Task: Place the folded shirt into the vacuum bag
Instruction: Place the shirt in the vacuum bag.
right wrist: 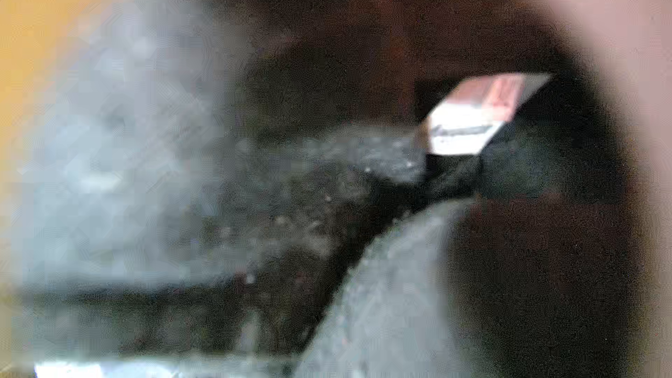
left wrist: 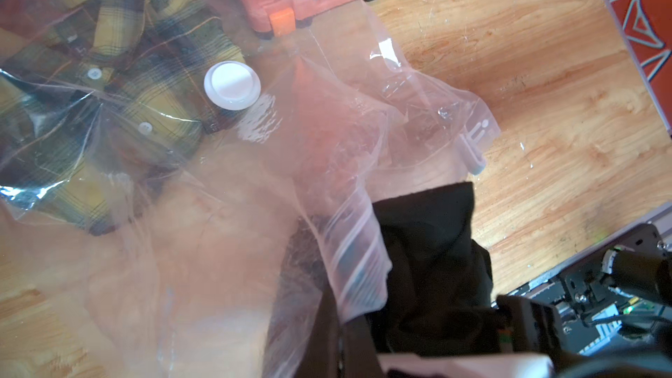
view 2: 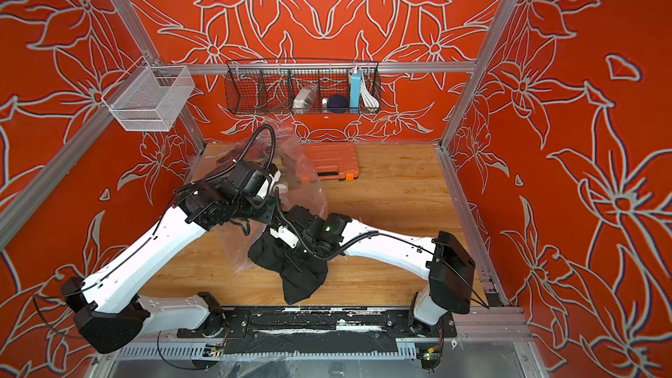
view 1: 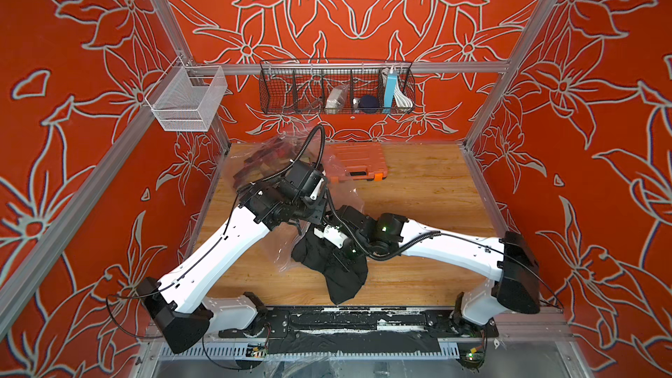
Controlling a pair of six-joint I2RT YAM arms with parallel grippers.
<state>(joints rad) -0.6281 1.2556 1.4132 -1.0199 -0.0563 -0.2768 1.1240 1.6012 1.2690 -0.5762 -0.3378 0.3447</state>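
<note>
**Fig.** Left gripper [left wrist: 336, 336], pressed together, pinches the zip-seal lip of the vacuum bag [left wrist: 327, 110] at lower centre of the left wrist view. Right gripper [view 1: 320, 236], closed in the black shirt [view 1: 332, 270], sits at the bag's mouth, with most of the cloth outside. Advisable: raise the lip higher, then drive the shirt toward the valve cap [left wrist: 232, 85], beside the plaid shirt [left wrist: 109, 85]. No writing is legible; the white label [right wrist: 472, 114] is blurred.
</note>
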